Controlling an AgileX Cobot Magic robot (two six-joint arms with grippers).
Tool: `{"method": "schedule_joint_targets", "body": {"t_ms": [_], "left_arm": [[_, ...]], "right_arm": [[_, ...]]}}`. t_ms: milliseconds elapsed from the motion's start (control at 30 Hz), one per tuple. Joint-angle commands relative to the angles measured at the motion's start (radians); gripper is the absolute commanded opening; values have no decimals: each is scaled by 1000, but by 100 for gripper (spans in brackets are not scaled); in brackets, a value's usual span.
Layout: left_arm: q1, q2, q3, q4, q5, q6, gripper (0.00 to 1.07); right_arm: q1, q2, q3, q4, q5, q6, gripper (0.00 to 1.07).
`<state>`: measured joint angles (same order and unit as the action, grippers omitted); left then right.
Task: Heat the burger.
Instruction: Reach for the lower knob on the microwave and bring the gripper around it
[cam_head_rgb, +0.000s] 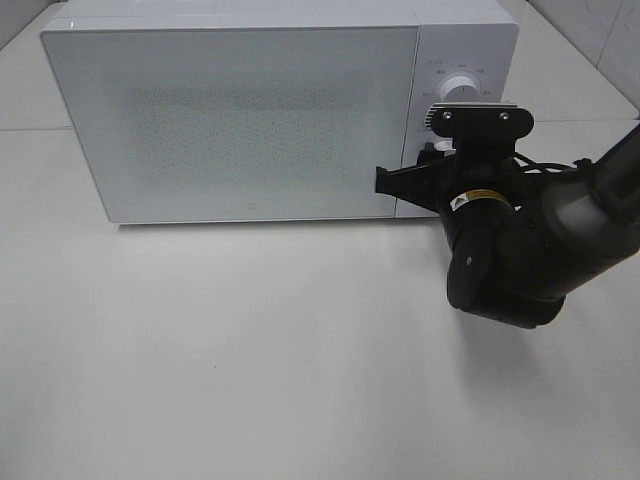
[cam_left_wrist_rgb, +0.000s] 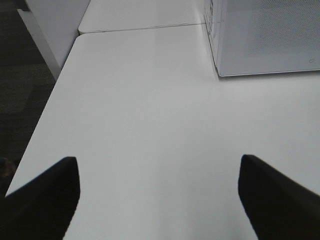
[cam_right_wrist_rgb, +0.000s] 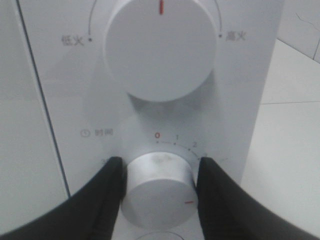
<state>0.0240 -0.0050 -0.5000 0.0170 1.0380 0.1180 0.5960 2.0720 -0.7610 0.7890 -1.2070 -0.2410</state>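
Looking from the high camera, the white microwave (cam_head_rgb: 250, 110) fills the upper half of the frame, and its door is closed. The door glass is frosted w/ a dotted pattern, so the inside is not visible. The burger cannot be seen in any view, so I cannot tell where it is.

The right arm comes in from the right edge of the frame, and its wrist covers the lower part of the control panel at the microwave's right end. The upper knob (cam_head_rgb: 462, 90) shows just above the wrist.

In the right wrist cam, the right gripper (cam_right_wrist_rgb: 160, 172) is closed on the lower knob (cam_right_wrist_rgb: 157, 187). One black finger (cam_right_wrist_rgb: 107, 195) presses on each side of it. The knob's red mark is turned away from the 0 on the scale. The upper knob's red mark stands midway btw. its two labels.

In the left wrist cam, the left gripper (cam_left_wrist_rgb: 159, 190) hangs over the bare white table (cam_left_wrist_rgb: 150, 100), jaws wide apart and holding nothing. It is well apart from the microwave's corner.
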Motion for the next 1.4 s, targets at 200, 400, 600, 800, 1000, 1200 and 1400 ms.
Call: {"method": "schedule_joint_targets", "body": {"t_ms": [200,400,600,800,1000,1200,1400], "left_arm": [[2,-20,2,-2,-2,-6,80],[2,-20,2,-2,-2,-6,80],[2,-20,2,-2,-2,-6,80],[2,-20,2,-2,-2,-6,80],[2,-20,2,-2,-2,-6,80],[2,-20,2,-2,-2,-6,80],[2,-20,2,-2,-2,-6,80]], "right_arm": [[-2,0,-13,-79,-121,120,7],[-2,0,-13,-127,-134,556,7],[-2,0,-13,-194,-135,1101,7],[-2,0,-13,-249,-146,1468,7],[-2,0,-13,-293,-186,1651,8],[-2,0,-13,-293,-186,1640,8],[-2,0,-13,-293,-186,1630,9]]}}
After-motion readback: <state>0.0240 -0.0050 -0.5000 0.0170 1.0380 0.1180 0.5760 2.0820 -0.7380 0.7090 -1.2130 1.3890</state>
